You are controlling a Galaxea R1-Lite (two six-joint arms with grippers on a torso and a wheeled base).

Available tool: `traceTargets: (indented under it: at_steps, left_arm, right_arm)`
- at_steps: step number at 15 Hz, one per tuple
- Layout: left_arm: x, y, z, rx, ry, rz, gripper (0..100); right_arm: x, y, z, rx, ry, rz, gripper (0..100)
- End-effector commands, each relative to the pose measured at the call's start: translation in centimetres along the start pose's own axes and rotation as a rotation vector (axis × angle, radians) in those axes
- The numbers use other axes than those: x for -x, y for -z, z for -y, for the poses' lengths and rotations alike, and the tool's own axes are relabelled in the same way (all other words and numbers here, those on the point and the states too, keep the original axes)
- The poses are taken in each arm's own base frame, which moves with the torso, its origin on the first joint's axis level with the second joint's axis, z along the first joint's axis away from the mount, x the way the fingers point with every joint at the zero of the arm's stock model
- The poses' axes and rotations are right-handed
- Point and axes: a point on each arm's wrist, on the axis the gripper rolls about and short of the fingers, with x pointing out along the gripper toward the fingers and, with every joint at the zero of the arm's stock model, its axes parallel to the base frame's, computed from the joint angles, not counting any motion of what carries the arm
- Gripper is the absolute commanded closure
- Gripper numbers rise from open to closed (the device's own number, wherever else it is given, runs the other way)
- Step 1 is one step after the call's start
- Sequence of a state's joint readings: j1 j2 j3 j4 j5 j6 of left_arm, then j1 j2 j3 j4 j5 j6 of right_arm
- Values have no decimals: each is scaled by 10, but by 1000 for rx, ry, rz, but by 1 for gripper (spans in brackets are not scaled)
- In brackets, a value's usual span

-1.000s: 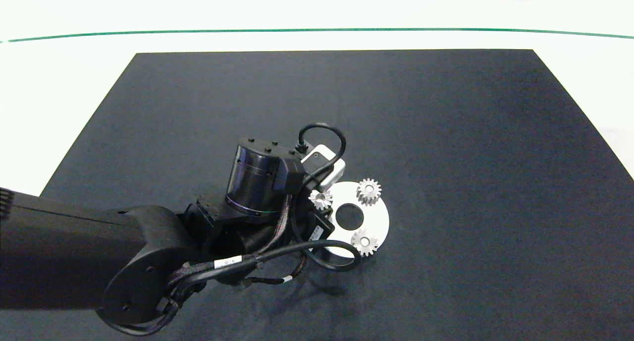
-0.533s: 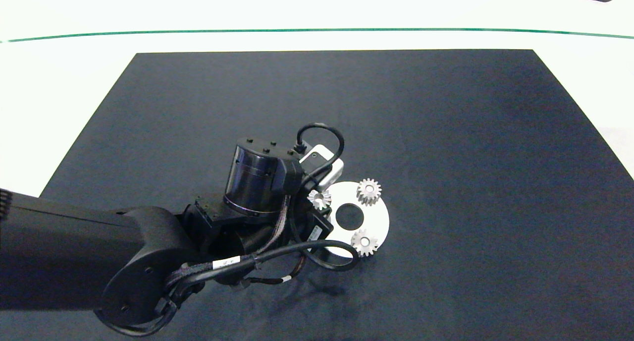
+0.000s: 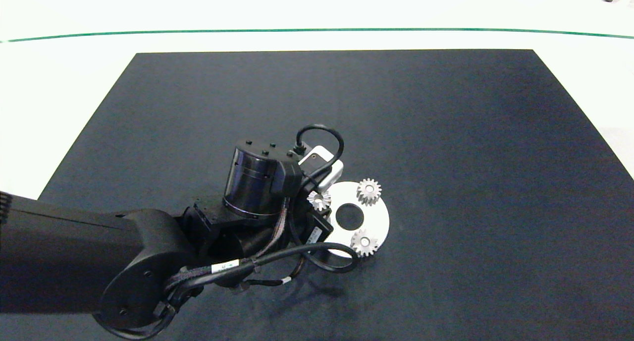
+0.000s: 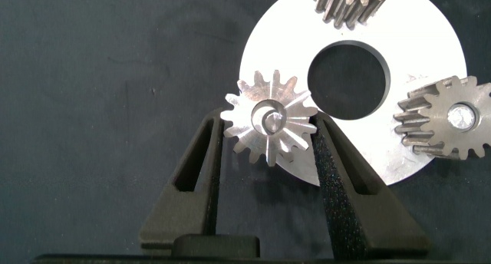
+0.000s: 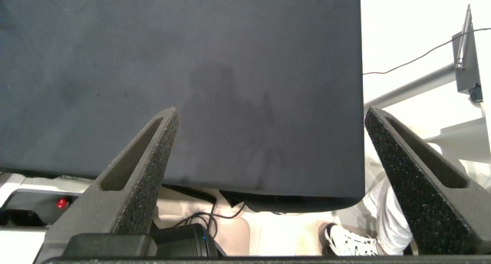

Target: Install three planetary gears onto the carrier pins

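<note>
Head view, left arm: it reaches in over the dark worktop [image 3: 446, 133], and its left gripper [image 3: 317, 209] sits at the near-left rim of the white disc [image 3: 379, 222].
Head view, gears: two planetary gears are on the disc: one at the far side [image 3: 369, 191], one at the near side [image 3: 364, 242]; the third gear [image 3: 319, 199] is held beside the wrist.
Left wrist view, grip: the fingers [image 4: 337, 183] pinch the third gear [image 4: 268, 126] from both sides, over the disc's edge [image 4: 430, 34].
Left wrist view, pin: a carrier pin [image 4: 270, 118] shows in its bore, though I cannot tell whether the gear is fully down.
Left wrist view, risk: I'd say letting go early could leave it cocked on the pin, and pulling away sideways could drag disc and gears across the worktop.
Right wrist view: the right gripper [image 5: 268, 179] hangs idle past the worktop's edge, fingers spread wide, no gear near it.
</note>
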State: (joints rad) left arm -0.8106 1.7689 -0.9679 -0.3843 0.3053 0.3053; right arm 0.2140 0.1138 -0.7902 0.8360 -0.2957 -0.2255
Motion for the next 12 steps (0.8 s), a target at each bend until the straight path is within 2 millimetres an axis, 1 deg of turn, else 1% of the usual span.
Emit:
traceTargets:
  at_steps: [1,11,12]
  left_arm:
    - [-2,1,2,-3,1,-1,100]
    - [-3,2,1,0,-5,-5,100]
    - [-5,3,2,2,-6,-4,0]
  right_arm:
    - [0,1,0,3,-1,-4,0]
    - [0,1,0,3,-1,-4,0]
    - [0,0,0,3,-1,-3,0]
